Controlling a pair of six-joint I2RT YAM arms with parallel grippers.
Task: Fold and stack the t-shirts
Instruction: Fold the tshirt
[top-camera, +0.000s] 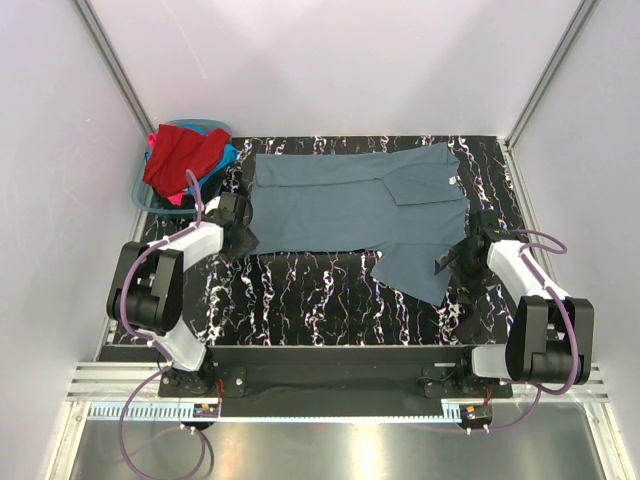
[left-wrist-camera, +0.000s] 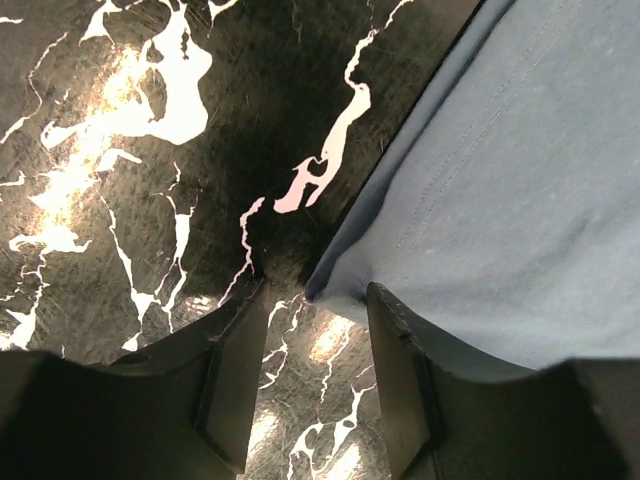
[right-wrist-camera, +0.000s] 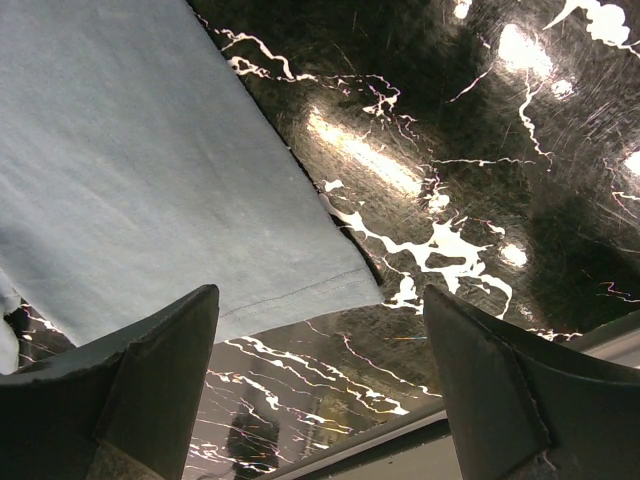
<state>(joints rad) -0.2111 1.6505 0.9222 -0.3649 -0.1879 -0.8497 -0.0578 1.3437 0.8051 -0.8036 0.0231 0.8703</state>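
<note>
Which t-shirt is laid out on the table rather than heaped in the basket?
The slate grey-blue t-shirt, spread flat on the marbled table. The red one, bright blue one and pink one are bunched in the teal basket.

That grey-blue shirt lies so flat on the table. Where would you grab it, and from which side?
Pinch the grey-blue shirt at its near corners, coming in low from the left and right edges. It lies flat, so only the edges offer a lip; the left tool straddles one corner.
</note>
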